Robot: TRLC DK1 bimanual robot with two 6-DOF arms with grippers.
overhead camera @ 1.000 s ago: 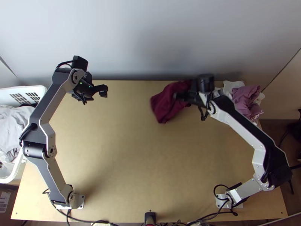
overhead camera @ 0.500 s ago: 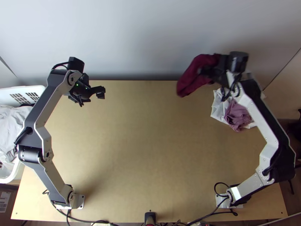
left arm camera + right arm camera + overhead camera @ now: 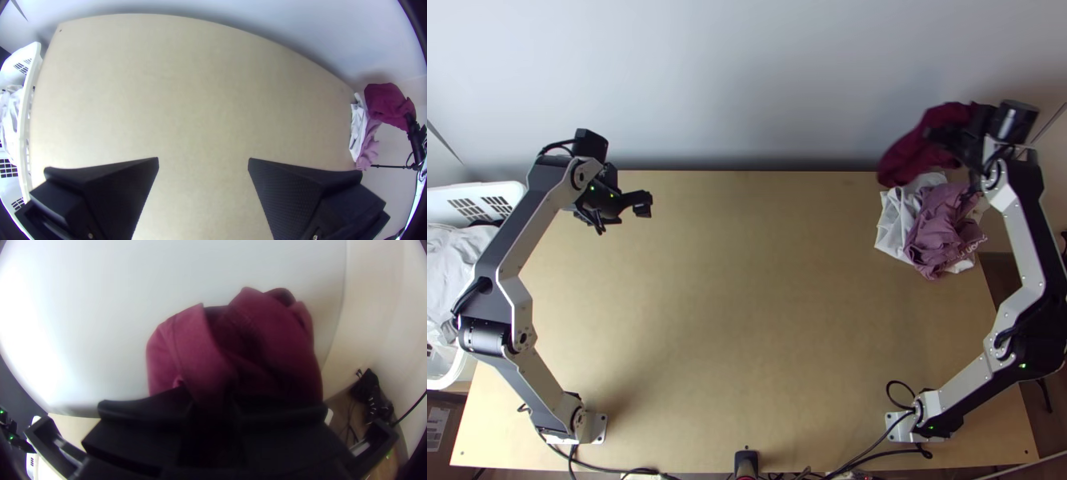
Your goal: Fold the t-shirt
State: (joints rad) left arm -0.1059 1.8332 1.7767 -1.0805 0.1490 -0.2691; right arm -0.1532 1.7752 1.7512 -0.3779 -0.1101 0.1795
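Note:
At the far right, my right gripper (image 3: 939, 136) holds the bunched dark red t-shirt (image 3: 907, 158) above the pile of clothes. The right wrist view shows the right gripper (image 3: 213, 404) shut on the t-shirt (image 3: 271, 342), whose loose folds bulge out past the fingers. My left gripper (image 3: 637, 210) hangs over the table's far left part, well away from the shirt. In the left wrist view the left gripper (image 3: 203, 162) is open, bare wood between its fingers, and the t-shirt (image 3: 386, 103) hangs far off beside the pile.
A pile with a mauve cloth (image 3: 943, 228) on white cloth (image 3: 893, 228) lies at the table's far right corner. A white basket (image 3: 503, 190) of pale clothes stands left of the table (image 3: 747, 320). A pale wall (image 3: 747, 80) rises behind the far edge.
My right gripper has carried the dark red t-shirt from the table's far side up and to the right, uncovering more of the pile. The left arm has shifted only slightly.

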